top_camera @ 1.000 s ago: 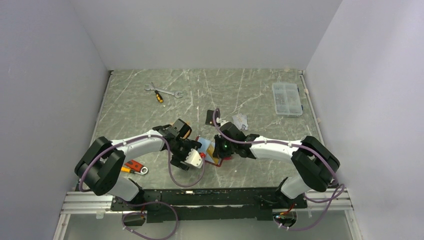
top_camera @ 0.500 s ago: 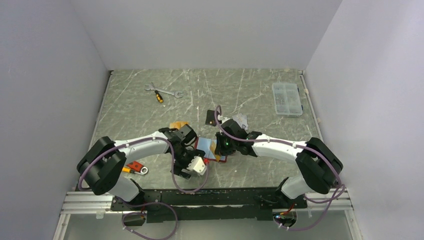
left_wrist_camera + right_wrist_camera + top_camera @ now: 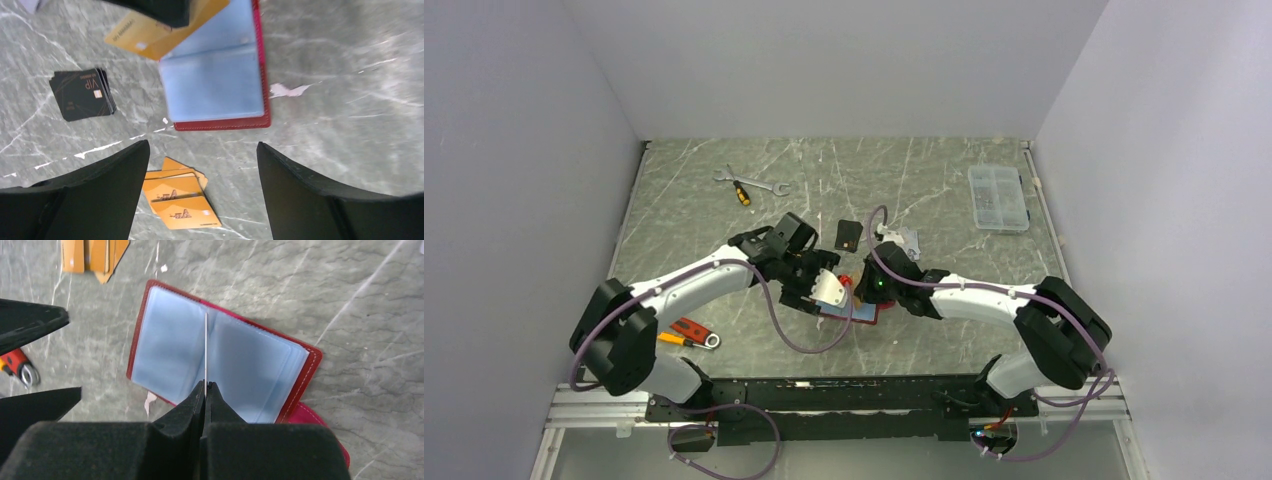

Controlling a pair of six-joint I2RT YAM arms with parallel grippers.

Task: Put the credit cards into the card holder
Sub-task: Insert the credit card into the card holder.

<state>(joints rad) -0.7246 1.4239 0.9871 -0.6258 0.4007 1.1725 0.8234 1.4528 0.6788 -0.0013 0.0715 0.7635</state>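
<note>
Orange card (image 3: pixel 150 32) (1, edge-on) clamped in my right gripper (image 3: pixel 205 385) over 1 open card holder (image 3: pixel 165 355); left gripper (image 3: pixel 202 147) gapes empty above 1 orange stack (image 3: pixel 177 197), 1 black stack (image 3: pixel 82 94) outside it.

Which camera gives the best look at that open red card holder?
The right wrist view: the card holder lies open, with both clear sleeves and nearly its whole red border visible. In the left wrist view the card holder is cut off at the top. From above, the arms hide most of it.

The card holder (image 3: pixel 215 95) and the single orange card (image 3: pixel 145 37) run off the top edge.
</note>
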